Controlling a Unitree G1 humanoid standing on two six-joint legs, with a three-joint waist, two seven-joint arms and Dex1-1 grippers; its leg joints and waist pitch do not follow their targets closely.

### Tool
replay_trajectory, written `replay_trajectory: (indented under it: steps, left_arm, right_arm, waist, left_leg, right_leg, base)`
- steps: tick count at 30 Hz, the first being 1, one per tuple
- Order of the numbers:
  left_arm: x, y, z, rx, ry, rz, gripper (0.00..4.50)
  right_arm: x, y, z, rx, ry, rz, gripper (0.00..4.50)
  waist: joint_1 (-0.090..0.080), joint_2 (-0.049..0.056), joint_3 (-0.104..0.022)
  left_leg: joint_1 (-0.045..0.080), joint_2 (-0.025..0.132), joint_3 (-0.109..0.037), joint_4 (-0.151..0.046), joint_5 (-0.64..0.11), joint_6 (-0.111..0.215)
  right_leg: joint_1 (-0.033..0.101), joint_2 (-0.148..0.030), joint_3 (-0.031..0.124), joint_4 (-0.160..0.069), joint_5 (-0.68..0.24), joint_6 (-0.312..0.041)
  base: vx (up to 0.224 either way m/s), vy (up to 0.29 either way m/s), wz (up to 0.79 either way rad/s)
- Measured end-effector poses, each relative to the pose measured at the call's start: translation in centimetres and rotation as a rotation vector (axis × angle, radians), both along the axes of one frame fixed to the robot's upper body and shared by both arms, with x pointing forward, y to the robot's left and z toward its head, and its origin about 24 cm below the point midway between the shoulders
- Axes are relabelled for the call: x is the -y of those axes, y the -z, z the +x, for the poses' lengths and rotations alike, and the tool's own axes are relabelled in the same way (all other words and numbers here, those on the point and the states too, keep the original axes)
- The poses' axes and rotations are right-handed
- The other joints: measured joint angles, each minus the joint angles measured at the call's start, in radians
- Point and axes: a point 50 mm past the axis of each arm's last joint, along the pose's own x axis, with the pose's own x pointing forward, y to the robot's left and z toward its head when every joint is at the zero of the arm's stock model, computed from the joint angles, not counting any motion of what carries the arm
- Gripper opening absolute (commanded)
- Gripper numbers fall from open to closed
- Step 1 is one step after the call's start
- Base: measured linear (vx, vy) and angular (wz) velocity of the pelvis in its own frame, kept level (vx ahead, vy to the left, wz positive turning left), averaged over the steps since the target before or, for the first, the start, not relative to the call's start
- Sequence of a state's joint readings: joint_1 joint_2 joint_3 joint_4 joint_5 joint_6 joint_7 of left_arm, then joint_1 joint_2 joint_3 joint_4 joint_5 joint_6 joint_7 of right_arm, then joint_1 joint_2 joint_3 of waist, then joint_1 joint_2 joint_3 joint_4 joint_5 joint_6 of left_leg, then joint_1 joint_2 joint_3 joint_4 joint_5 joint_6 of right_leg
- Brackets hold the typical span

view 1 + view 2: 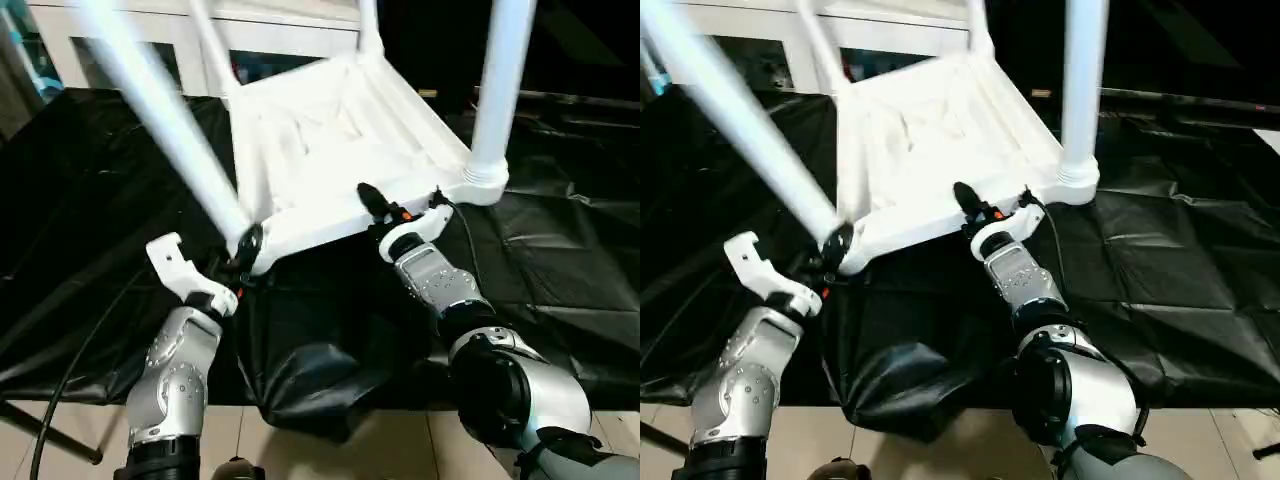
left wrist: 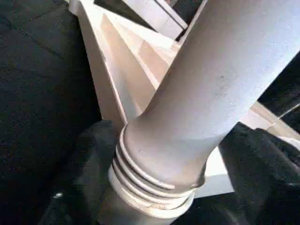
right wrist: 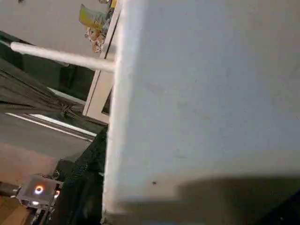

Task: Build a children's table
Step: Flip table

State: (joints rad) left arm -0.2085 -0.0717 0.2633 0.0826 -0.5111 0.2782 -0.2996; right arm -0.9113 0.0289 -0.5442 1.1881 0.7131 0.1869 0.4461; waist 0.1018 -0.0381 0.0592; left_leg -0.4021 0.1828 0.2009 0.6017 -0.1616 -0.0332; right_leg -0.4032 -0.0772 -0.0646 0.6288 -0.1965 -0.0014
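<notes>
1. We log a desk [image 1: 560, 300] draped in crumpled black sheeting, with pale floor tiles showing below its near edge.
2. Behind the tabletop [image 1: 330, 150] we note a white glass-door cabinet [image 1: 150, 45]; a small coloured figure sits on top of it in the right wrist view, and we can read no writing on it.
3. The tabletop lies upside down on the sheeting, ribbed underside up and tilted, its near edge raised.
4. We count four white legs [image 1: 500, 90] standing in the tabletop's corner sockets; the near-left leg [image 1: 160, 110] slants away from the tabletop.
5. Left gripper [image 1: 245, 245]: opening around the near-left leg at its ribbed socket end.
6. Right gripper [image 1: 385, 210]: at the tabletop's near edge; we cannot tell its finger state.
</notes>
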Motion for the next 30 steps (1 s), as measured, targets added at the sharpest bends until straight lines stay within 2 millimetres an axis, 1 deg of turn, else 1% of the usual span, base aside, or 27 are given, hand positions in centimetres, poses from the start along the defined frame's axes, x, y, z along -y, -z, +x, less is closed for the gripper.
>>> replay_trajectory:
  steps: [2, 3, 4, 7, 8, 9, 11, 12, 15, 18, 20, 22, 25, 27, 29, 30]
  left_arm:
    - [-0.1, 0.0, 0.0, 0.002, 0.002, -0.005, 4.26]
    - [-0.3, -0.1, 0.0, 0.005, 0.005, -0.003, 4.26]
    - [-0.5, -0.1, -0.1, 0.010, 0.014, -0.003, 4.37]
    - [-2.0, -0.8, -0.6, 0.049, 0.058, 0.038, 4.45]
    - [-3.1, -0.8, -1.2, 0.050, 0.078, 0.077, 4.45]
    - [-3.8, -0.6, -1.7, 0.039, 0.094, 0.106, 4.45]
    - [-5.1, 0.2, -3.0, -0.003, 0.141, 0.175, 4.48]
    - [-5.4, 0.6, -3.4, -0.021, 0.158, 0.201, 4.50]
    - [-5.4, 1.4, -4.5, -0.062, 0.241, 0.283, 4.50]
    - [-4.7, 1.1, -4.6, -0.041, 0.293, 0.322, 4.50]
    - [-4.3, 0.0, -4.4, 0.016, 0.318, 0.378, 4.50]
    - [-3.9, -1.3, -4.1, 0.072, 0.335, 0.409, 4.50]
    - [-2.9, -4.1, -3.5, 0.189, 0.377, 0.441, 4.50]
    - [-1.9, -5.6, -3.5, 0.253, 0.440, 0.462, 4.50]
    - [-0.9, -6.7, -3.8, 0.289, 0.521, 0.482, 4.50]
    - [-0.3, -7.3, -3.9, 0.306, 0.568, 0.488, 4.50]
  right_arm:
    - [0.3, -0.1, 0.1, 0.007, 0.008, -0.015, 1.99]
    - [0.5, -0.3, 0.2, 0.018, 0.017, -0.035, 1.99]
    - [0.7, -0.5, 0.3, 0.027, 0.024, -0.053, 1.99]
    - [1.7, -1.2, 0.8, 0.053, 0.048, -0.116, 1.99]
    - [2.3, -1.6, 1.0, 0.067, 0.071, -0.144, 1.99]
    - [3.1, -1.9, 1.2, 0.080, 0.091, -0.166, 1.99]
    - [4.7, -2.8, 1.5, 0.107, 0.139, -0.222, 1.99]
    - [5.4, -3.1, 1.6, 0.116, 0.159, -0.245, 1.99]
    - [6.5, -3.9, 1.7, 0.131, 0.202, -0.298, 1.99]
    - [7.4, -3.7, 1.4, 0.139, 0.217, -0.352, 1.99]
    - [8.1, -3.9, 1.1, 0.149, 0.217, -0.382, 1.98]
    - [8.7, -4.2, 0.9, 0.164, 0.214, -0.417, 1.98]
    - [9.1, -5.2, 0.8, 0.197, 0.204, -0.490, 1.98]
    - [9.1, -5.9, 0.9, 0.212, 0.197, -0.543, 1.98]
    - [9.1, -6.4, 0.8, 0.225, 0.202, -0.585, 1.98]
    - [9.3, -6.7, 0.7, 0.231, 0.209, -0.619, 1.98]
  waist:
    - [0.004, 0.000, 0.000]
    - [0.007, 0.001, 0.001]
    - [0.008, 0.002, 0.001]
    - [0.013, 0.004, 0.001]
    - [0.015, 0.005, 0.001]
    - [0.017, 0.006, 0.002]
    - [0.024, 0.007, 0.002]
    - [0.026, 0.007, 0.002]
    - [0.026, 0.007, 0.002]
    - [0.024, 0.006, 0.003]
    - [0.014, 0.007, 0.002]
    - [0.009, 0.007, 0.002]
    - [0.004, 0.006, 0.002]
    - [-0.001, 0.005, 0.001]
    - [-0.003, 0.004, 0.001]
    - [-0.001, 0.004, 0.000]
  left_leg:
    - [0.000, 0.000, 0.000, 0.000, 0.000, 0.000]
    - [0.000, 0.000, 0.000, 0.000, 0.000, 0.000]
    - [0.000, 0.000, 0.000, 0.000, 0.000, 0.000]
    - [0.000, 0.001, 0.000, 0.000, 0.000, 0.000]
    - [0.000, 0.001, 0.000, 0.000, 0.000, -0.001]
    - [0.000, 0.001, 0.000, 0.000, 0.000, 0.000]
    - [0.000, 0.001, 0.002, 0.000, 0.001, 0.000]
    - [-0.001, 0.001, 0.002, 0.001, 0.000, 0.000]
    - [0.000, 0.001, 0.002, 0.001, 0.001, 0.000]
    - [0.000, 0.001, 0.002, 0.001, 0.001, 0.000]
    - [0.000, 0.001, 0.002, 0.001, 0.001, -0.001]
    - [0.000, 0.001, 0.002, 0.001, 0.001, -0.001]
    - [0.001, 0.001, 0.002, 0.001, 0.001, -0.001]
    - [0.002, 0.001, 0.003, 0.001, 0.001, -0.001]
    - [0.002, 0.001, 0.003, 0.001, 0.001, -0.001]
    - [0.002, 0.001, 0.003, 0.001, 0.001, -0.001]
  right_leg:
    - [0.000, 0.000, 0.000, 0.000, 0.000, 0.000]
    - [0.000, 0.000, 0.000, 0.000, 0.000, 0.000]
    - [0.000, 0.000, 0.000, 0.000, 0.000, 0.000]
    - [0.000, 0.000, -0.001, 0.001, 0.000, 0.000]
    - [0.000, 0.000, -0.001, 0.001, 0.000, 0.000]
    - [0.000, 0.000, -0.001, 0.001, 0.000, 0.000]
    - [0.000, 0.000, -0.001, 0.001, -0.001, 0.000]
    - [0.001, -0.001, -0.001, 0.001, -0.001, 0.000]
    - [0.001, -0.001, 0.000, 0.001, 0.000, 0.000]
    - [0.001, -0.001, 0.000, 0.002, 0.000, 0.000]
    - [0.001, 0.000, 0.000, 0.002, 0.000, 0.000]
    - [0.001, 0.000, 0.000, 0.002, 0.000, 0.000]
    - [0.001, 0.000, 0.001, 0.002, 0.000, 0.000]
    - [0.001, 0.000, 0.001, 0.002, 0.000, 0.000]
    - [0.001, 0.000, 0.001, 0.003, 0.000, 0.000]
    - [0.001, 0.000, 0.001, 0.003, 0.000, 0.000]
  base:
    - [0.000, 0.000, 0.00]
    - [0.000, 0.000, 0.00]
    - [0.000, 0.000, 0.00]
    - [0.000, 0.000, 0.00]
    - [0.000, 0.000, 0.00]
    - [0.000, 0.000, 0.00]
    - [0.000, 0.000, 0.00]
    - [0.000, 0.000, 0.00]
    - [0.000, 0.000, 0.00]
    - [0.000, 0.000, 0.00]
    - [0.000, 0.000, 0.00]
    - [0.000, 0.000, 0.00]
    - [0.000, 0.000, 0.00]
    - [0.000, 0.000, 0.00]
    - [0.000, 0.000, 0.00]
    - [0.000, 0.000, 0.00]
